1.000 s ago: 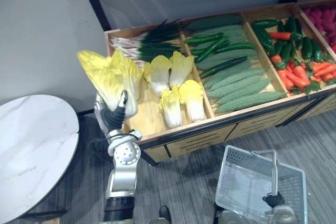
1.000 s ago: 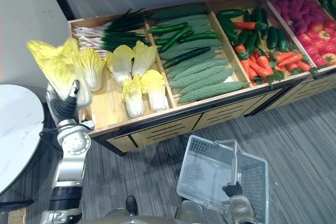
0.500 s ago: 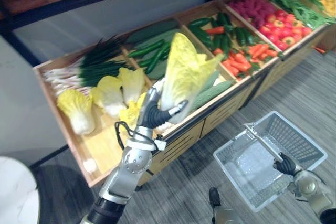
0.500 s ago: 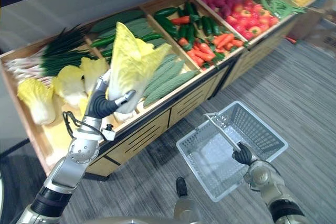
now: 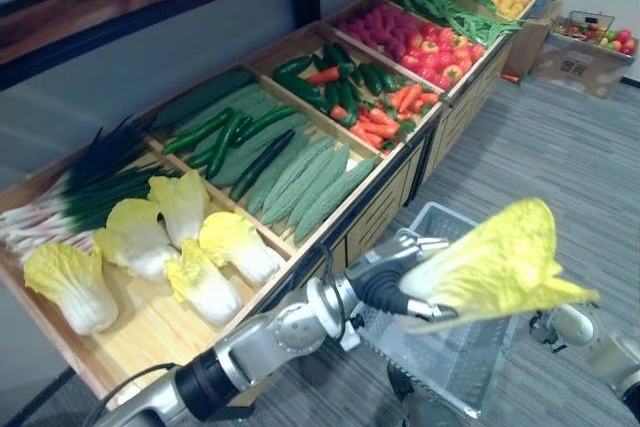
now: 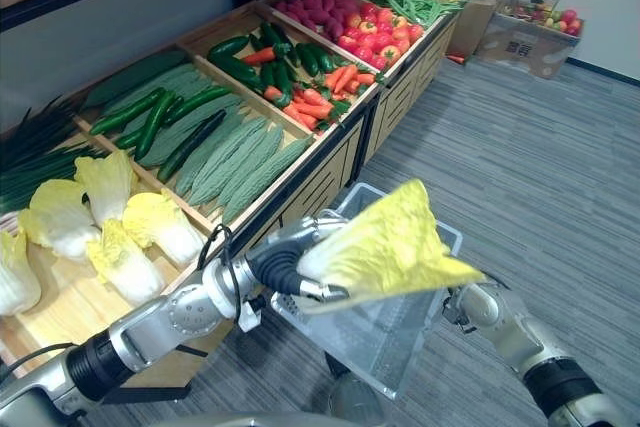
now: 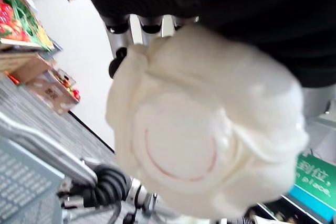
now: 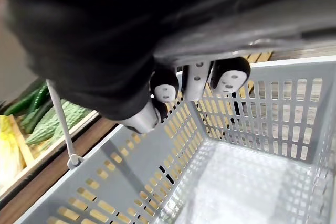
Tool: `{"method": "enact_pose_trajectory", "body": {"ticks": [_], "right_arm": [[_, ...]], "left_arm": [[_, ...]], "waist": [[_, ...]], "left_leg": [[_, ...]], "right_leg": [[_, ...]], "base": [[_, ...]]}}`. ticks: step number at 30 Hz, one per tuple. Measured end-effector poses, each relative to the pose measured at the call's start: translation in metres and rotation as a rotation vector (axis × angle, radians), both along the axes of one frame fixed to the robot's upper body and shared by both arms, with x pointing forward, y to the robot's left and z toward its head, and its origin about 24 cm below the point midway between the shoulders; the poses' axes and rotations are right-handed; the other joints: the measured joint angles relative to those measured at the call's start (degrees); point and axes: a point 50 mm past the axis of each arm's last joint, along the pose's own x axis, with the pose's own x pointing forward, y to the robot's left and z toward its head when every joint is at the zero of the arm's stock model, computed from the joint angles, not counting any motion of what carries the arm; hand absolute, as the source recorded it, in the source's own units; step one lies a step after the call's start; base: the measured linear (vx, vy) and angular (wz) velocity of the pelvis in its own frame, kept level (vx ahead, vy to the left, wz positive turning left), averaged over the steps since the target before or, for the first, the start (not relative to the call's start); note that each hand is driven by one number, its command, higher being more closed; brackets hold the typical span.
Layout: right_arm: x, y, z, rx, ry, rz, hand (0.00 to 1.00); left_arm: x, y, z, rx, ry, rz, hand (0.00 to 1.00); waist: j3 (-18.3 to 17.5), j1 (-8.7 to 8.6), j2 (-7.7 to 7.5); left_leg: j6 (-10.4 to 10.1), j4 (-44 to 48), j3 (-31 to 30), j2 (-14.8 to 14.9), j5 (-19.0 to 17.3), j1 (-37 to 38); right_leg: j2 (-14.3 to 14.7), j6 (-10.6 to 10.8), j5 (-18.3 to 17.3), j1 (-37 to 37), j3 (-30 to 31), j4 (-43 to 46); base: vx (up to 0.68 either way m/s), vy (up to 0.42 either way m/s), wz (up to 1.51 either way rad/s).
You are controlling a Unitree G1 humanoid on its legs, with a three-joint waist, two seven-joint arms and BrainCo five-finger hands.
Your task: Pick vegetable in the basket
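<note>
My left hand (image 5: 384, 288) is shut on a yellow-leaved napa cabbage (image 5: 497, 267), held sideways with its leaves pointing right. The cabbage hangs just above the grey plastic basket (image 6: 372, 344), hiding part of it. In the left wrist view the cabbage's pale cut base (image 7: 208, 124) sits against the palm, with the fingers (image 7: 140, 24) curled over it. My right hand (image 6: 481, 303) is at the basket's right side, low over the floor. Its fingers (image 8: 195, 79) are curled round the basket handle (image 8: 262, 38), and the basket's inside (image 8: 252, 177) holds nothing.
A long wooden display stand (image 5: 390, 182) runs from lower left to upper right, close beside the basket. It holds more napa cabbages (image 5: 205, 262), green onions, cucumbers (image 5: 225, 132), bitter gourds, carrots (image 5: 385, 117) and red produce. A cardboard box (image 5: 580, 52) stands on the grey floor at the far right.
My left arm has swung the cabbage to the right, from over the stand to above the basket. The camera has turned right as well, so the whole scene has shifted.
</note>
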Motion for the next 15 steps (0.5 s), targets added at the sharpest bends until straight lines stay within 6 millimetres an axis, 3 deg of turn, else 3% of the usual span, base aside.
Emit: {"method": "enact_pose_trajectory", "body": {"ticks": [5,15], "right_arm": [[0.000,0.010,0.011,0.052,0.021,0.070,1.00],[-0.004,0.019,0.025,0.103,0.080,0.161,1.00]], "left_arm": [[0.002,-0.001,-0.019,0.086,0.047,-0.015,1.00],[0.020,0.007,-0.064,0.333,0.070,0.057,1.00]], "waist": [[-0.1,0.05,0.12],[-1.3,-2.24,0.29]], "left_leg": [[-0.9,1.7,3.4,1.3,-0.7,1.0],[-1.6,2.8,7.6,1.8,-1.2,1.9]], "right_leg": [[1.7,-0.1,0.1,-0.6,2.4,0.9],[3.2,-0.3,0.2,-1.9,5.2,1.7]], "base": [[-0.01,-0.039,-0.27],[0.00,-0.002,-0.17]]}}
